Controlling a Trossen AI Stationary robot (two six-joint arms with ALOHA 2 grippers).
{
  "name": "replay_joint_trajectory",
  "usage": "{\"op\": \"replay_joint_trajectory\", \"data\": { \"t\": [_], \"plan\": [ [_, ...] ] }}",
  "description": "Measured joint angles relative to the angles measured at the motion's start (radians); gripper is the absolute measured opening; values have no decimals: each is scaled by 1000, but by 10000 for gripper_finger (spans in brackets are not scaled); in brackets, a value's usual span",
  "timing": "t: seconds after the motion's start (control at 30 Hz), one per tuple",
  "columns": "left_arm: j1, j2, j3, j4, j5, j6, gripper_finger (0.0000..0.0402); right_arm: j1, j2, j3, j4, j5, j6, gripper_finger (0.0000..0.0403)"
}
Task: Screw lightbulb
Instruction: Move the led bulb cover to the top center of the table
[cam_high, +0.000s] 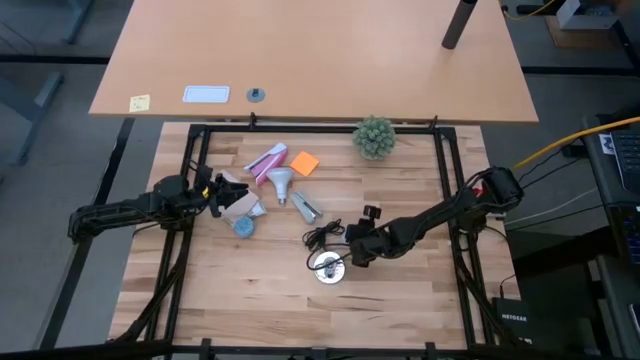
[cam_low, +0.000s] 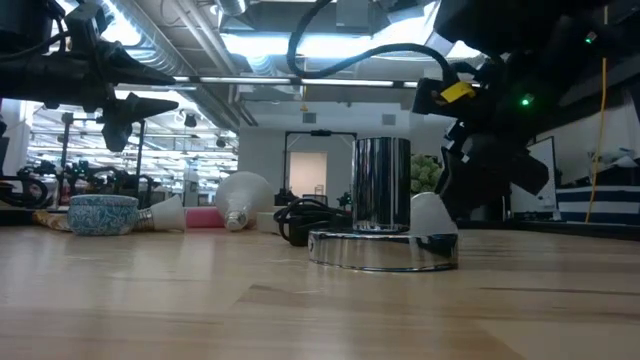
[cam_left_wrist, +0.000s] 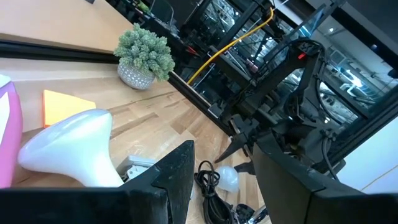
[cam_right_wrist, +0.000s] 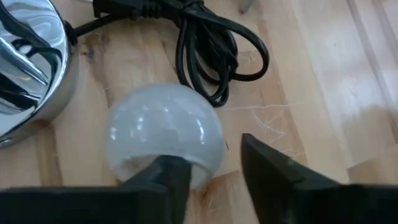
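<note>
Two arms, high view: the left gripper (cam_high: 213, 190) hangs near the left edge, beside a clutter of small items. The right arm reaches in from the right edge, and the right gripper (cam_high: 357, 248) is low, just beside the metal socket (cam_high: 328, 266).
Socket position: about midway between left and right edges, between the table's centre and the edge farthest from the plant (cam_high: 374, 137). Its black cord (cam_high: 322, 236) is bunched beside it.
Other bulb: a larger white bulb (cam_high: 280, 182) lies in the clutter, nearer the plant-side edge, well apart from the socket.
Low view: the socket stands upright. The lightbulb (cam_low: 432, 215) shows as a frosted dome resting on the table right beside the socket.
Left wrist view: fingers spread with nothing between them. The larger white bulb lies close ahead.
Right wrist view: the lightbulb lies on the wood between socket and cord loop. Fingers are spread; one fingertip (cam_right_wrist: 169, 171) overlaps the dome's edge, while the gap between the fingers shows part of the dome and bare wood. Nothing is grasped.
Step (judgement): approach to pick up; the bulb is not yet in the socket.
Next move (judgement): centre the fingers over the dome, close gently, lift, turn the threaded end down over the socket, then twist.
</note>
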Motion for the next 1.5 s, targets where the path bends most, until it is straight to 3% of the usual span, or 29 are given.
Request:
{"op": "replay_joint_trajectory", "data": {
  "t": [0.2, 0.37, 0.67, 0.83, 0.97, 1.23, 1.5],
  "plan": [
    [0, 0, 0, 0, 0, 0, 155, 0, 0, 0, -5, 1, -57, 14],
    [0, 0, 0, 0, 0, 0, 155, -16, 0, 0, -12, 37, -84, 27],
    [0, 0, 0, 0, 0, 0, 155, -119, 0, 19, -62, 87, -197, 15],
    [0, 0, 0, 0, 0, 0, 155, -197, 0, 82, -125, 128, -332, 9],
    [0, 0, 0, 0, 0, 0, 155, -284, 0, 130, -69, 131, -488, 6],
    [0, 0, 0, 0, 0, 0, 155, -504, 0, 193, 166, -52, -715, 11],
    [0, 0, 0, 0, 0, 0, 155, -736, 4, 202, 333, -378, -678, 10]
  ]
}}
